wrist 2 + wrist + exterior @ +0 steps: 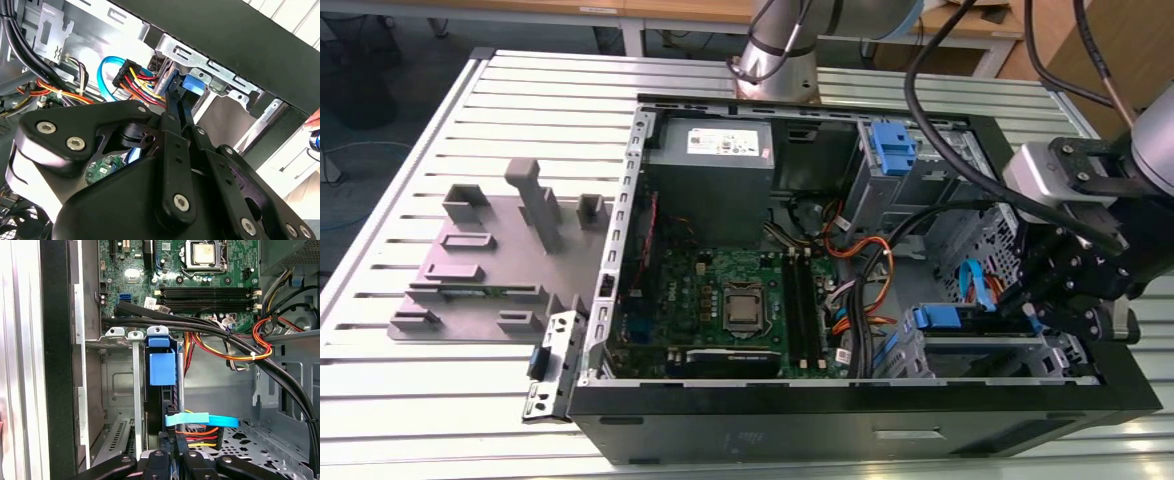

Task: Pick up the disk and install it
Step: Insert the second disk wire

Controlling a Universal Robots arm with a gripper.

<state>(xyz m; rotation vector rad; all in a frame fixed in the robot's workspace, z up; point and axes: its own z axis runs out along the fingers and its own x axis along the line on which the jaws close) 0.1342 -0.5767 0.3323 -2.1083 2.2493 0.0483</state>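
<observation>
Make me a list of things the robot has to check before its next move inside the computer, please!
1. Is the gripper down at the drive cage? Ok.
2. Is the disk standing on edge inside the cage's slot? Ok.
3. Is the disk pushed all the way in? Cannot tell.
4. Is the hold on the disk firm? Cannot tell.
5. Are the cables out of the way? Not ok: the blue cable and the coloured wires lie close beside the disk.
6. Is the black cable bundle off the slot? Ok: it runs along the cage's edge, not across the slot.
</observation>
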